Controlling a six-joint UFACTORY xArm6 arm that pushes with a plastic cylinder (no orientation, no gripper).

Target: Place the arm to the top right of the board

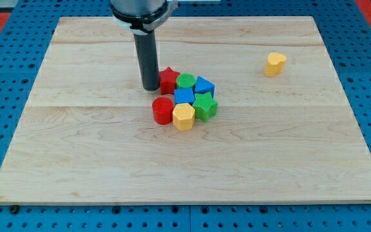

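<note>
My tip rests on the board, left of centre and a little toward the far side; it is a plain dark rod, with nothing to spread or pinch, and it holds nothing. It stands just beside the red star, at that block's left edge; whether the two touch I cannot tell.

A tight cluster sits right of my tip: the red star at the far left; a green cylinder just right of it; a blue block, its shape unclear, further right; a blue cube nearer, under the green cylinder; a green star to the right of that cube; a red cylinder at the near left; a yellow hexagon between the red cylinder and the green star, at the near edge of the cluster.

A yellow heart lies alone, well apart, toward the far right of the board; my tip is far left of it, and well away from the far right corner.
</note>
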